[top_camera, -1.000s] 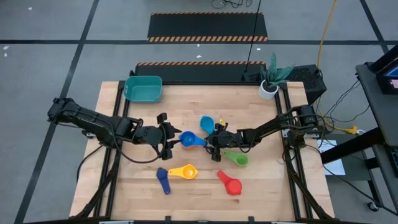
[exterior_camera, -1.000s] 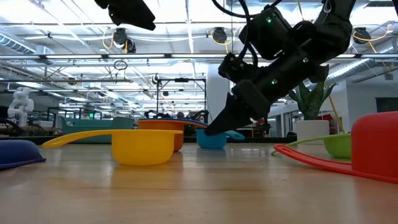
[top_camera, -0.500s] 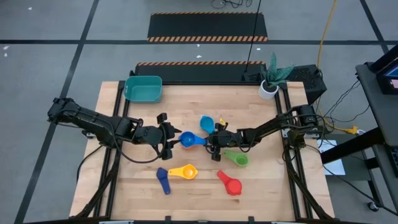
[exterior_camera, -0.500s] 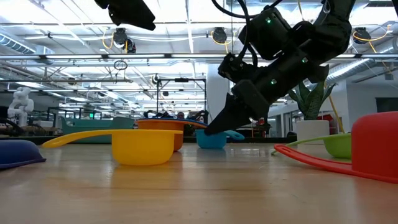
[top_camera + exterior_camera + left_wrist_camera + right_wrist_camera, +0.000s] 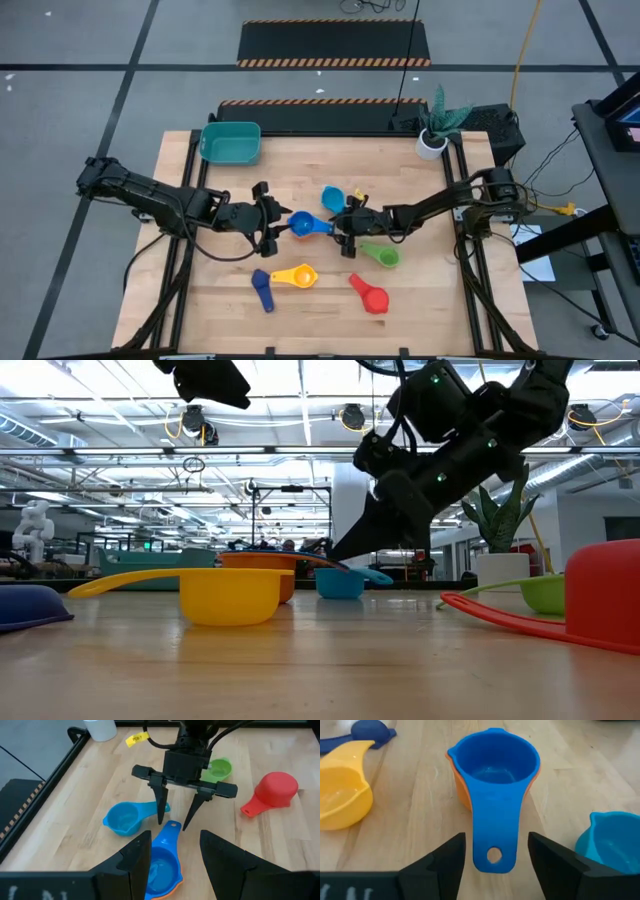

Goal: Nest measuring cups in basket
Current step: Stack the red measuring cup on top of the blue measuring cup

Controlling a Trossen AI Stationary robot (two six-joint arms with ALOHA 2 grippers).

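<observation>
A pale wooden table carried everything. On it lay small plastic measuring cups, a teal plastic basket and a white plant pot.

blue cup: smooth glossy plastic | orange cup: same plastic | desk: pale matt planked wood | right hand: matt black

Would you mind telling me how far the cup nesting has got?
Done: the blue plastic measuring cup sits nested in the orange cup. In hand: nothing; the right gripper stands open over the blue cup's handle, the left gripper open beside it. Left: the teal plastic basket holds no cups.
</observation>
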